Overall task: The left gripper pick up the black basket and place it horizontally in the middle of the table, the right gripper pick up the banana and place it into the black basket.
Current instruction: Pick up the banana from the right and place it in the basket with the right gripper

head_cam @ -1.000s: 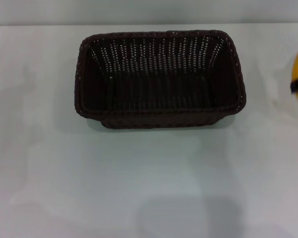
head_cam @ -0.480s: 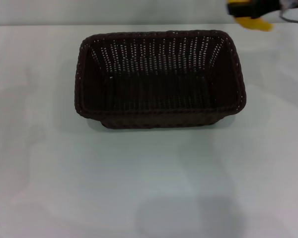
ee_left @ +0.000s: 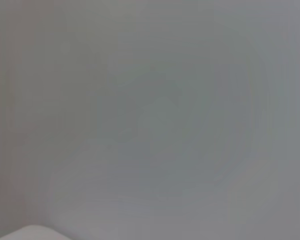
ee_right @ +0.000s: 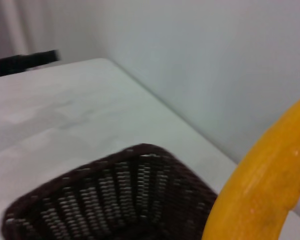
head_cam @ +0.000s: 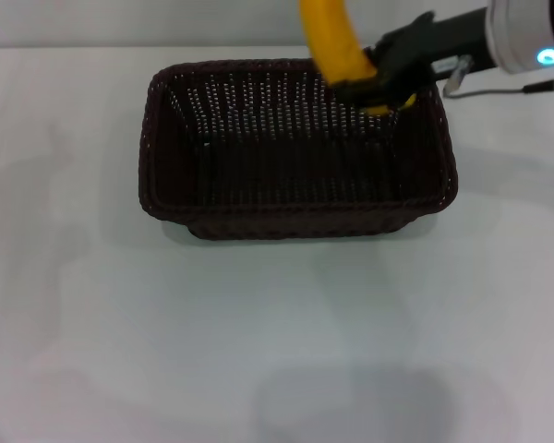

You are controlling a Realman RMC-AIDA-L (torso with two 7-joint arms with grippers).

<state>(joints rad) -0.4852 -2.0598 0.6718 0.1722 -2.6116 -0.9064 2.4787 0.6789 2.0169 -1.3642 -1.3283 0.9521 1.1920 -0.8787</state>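
One banana (head_cam: 331,41) clamped in right tool (head_cam: 374,85), above black basket (head_cam: 295,148) far rim, white table (head_cam: 258,332)

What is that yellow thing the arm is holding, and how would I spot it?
On the white table sits a dark woven wicker basket. Above its far right corner, the right gripper clamps a curved yellow-orange banana, the only bright object here.

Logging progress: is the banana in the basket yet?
Not yet. The right claw holds the banana above the black basket, whose inside looks empty.
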